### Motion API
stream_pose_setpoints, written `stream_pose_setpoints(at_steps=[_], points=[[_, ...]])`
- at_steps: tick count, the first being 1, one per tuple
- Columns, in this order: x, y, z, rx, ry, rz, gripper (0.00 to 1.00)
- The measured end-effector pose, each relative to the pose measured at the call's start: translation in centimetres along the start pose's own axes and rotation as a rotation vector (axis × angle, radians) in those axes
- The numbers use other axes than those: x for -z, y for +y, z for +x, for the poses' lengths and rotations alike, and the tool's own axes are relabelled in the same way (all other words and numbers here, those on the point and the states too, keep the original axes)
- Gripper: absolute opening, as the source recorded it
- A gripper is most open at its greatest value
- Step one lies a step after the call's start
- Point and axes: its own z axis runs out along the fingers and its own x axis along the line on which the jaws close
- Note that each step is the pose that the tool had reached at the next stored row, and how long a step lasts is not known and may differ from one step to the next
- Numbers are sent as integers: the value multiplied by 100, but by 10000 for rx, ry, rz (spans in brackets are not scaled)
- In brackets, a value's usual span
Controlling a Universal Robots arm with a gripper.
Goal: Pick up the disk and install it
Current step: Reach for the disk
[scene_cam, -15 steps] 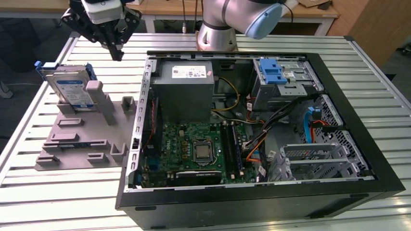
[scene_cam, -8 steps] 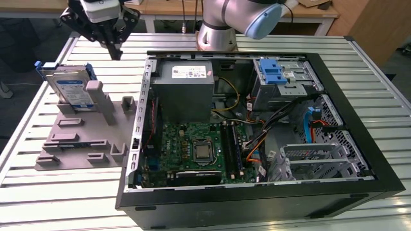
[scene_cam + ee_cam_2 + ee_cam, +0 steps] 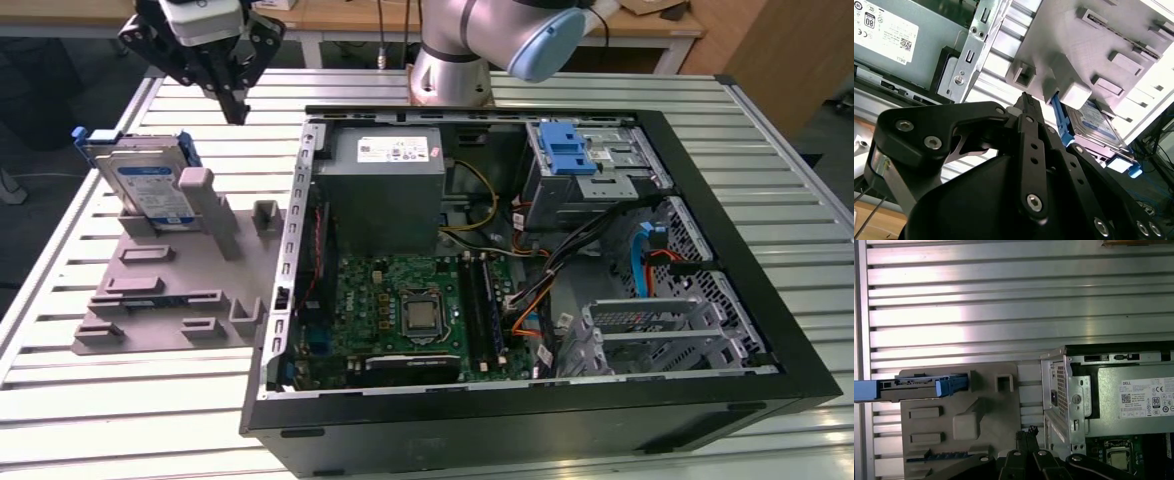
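The disk [image 3: 144, 186] is a silver drive with a white-and-blue label and a blue bracket. It stands on edge in a grey holder [image 3: 174, 300] on the table, at the exterior view's left. My gripper [image 3: 238, 110] hangs above and behind the disk, a little toward the computer case, with nothing in it. Both wrist views show the black fingers pressed together at the tip: the gripper [image 3: 1025, 98] is apart from the disk [image 3: 1095, 123]. In the first wrist view the gripper [image 3: 1030, 431] is over the holder [image 3: 994, 415], and the disk [image 3: 919, 385] appears edge-on.
An open black computer case [image 3: 747, 300] lies at the exterior view's right, with a grey power supply [image 3: 387, 190], a motherboard [image 3: 414, 310] and a grey drive cage with a blue latch [image 3: 577, 150]. The arm's base [image 3: 450, 75] stands behind the case on the slatted metal table [image 3: 134, 420].
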Motion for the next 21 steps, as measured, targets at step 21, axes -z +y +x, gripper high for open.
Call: stream_pose_setpoints(at_steps=[21], points=[[0, 13, 117, 0, 1, 1, 11]])
